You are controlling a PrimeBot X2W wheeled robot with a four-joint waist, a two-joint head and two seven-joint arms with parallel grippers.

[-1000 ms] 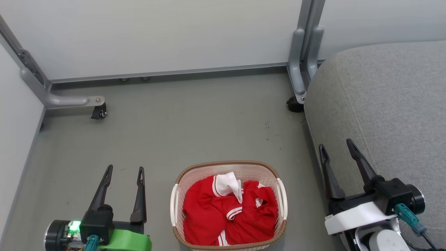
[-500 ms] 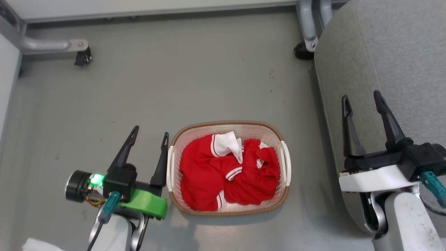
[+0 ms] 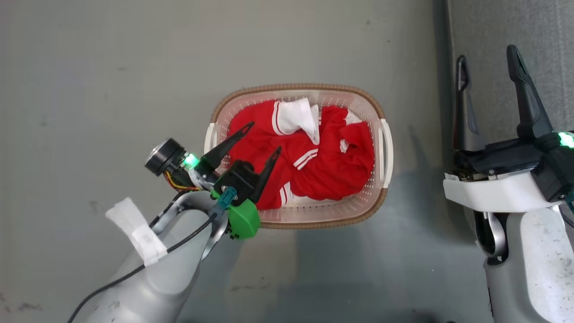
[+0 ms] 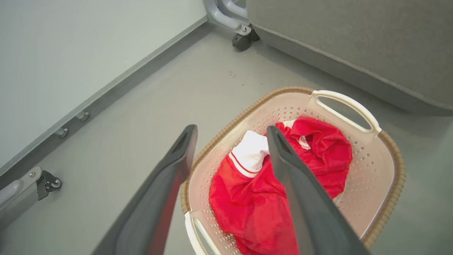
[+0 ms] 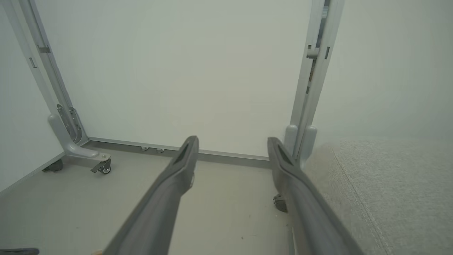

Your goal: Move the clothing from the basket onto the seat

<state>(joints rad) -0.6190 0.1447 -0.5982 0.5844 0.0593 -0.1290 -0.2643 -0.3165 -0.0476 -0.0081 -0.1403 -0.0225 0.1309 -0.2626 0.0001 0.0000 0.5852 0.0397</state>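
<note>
The left hand hangs over the near-left part of the basket, its two dark fingers spread apart with nothing between them. They point on a slant toward the basket's far right side. In the left wrist view, the left hand frames the basket's rim and the red fabric below.

The basket stands on the grey floor. It is an oval, cream-white tub with perforated walls and a brown woven-look rim. Its long axis runs left to right across the head view, with a handle at each end, the right one toward the seat.

The clothing lies crumpled inside the basket and covers most of its bottom. A white collar piece is folded up at the far side, and white stripes show near the middle. From the left wrist, the clothing sits wholly within the walls.

The right hand is well apart from the basket, its fingers wide and empty, over the seat's edge. In its own view the right hand points at a pale wall panel, with the seat on the right.
</note>
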